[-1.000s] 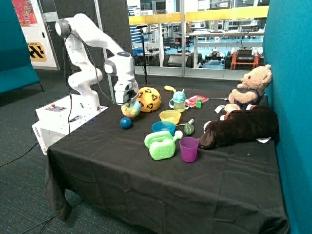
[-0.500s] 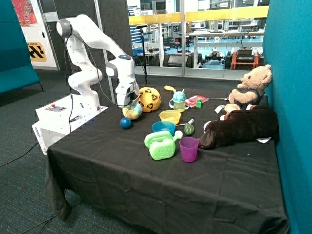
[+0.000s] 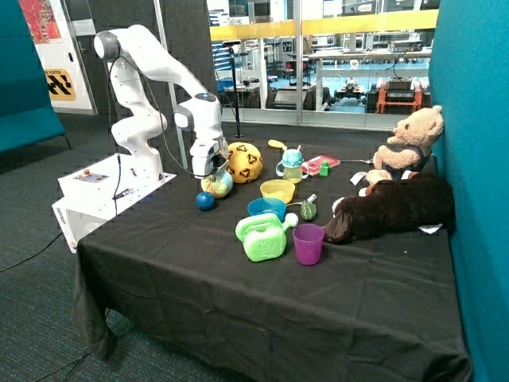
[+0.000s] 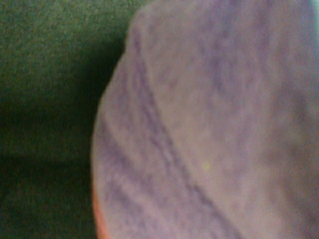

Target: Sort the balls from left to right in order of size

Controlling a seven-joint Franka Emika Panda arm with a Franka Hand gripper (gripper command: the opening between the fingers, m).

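Note:
My gripper point(image 3: 211, 173) is shut on a mid-sized multicoloured ball point(image 3: 217, 185) and holds it low over the black tablecloth point(image 3: 238, 302). A small blue ball point(image 3: 206, 200) lies on the cloth just in front of it. A large yellow ball with dark patches point(image 3: 245, 162) sits just behind it. In the wrist view the held ball point(image 4: 209, 129) fills most of the picture, with dark cloth point(image 4: 45, 99) beside it.
A yellow bowl point(image 3: 277, 190), a blue bowl point(image 3: 266, 208), a green watering can point(image 3: 262, 237) and a purple cup point(image 3: 308, 243) stand mid-table. A sippy cup point(image 3: 292, 165), a brown plush point(image 3: 390, 208) and a teddy bear point(image 3: 409, 147) are further back.
My gripper has moved slightly down and towards the yellow ball, carrying the multicoloured ball with it. The other balls have not moved.

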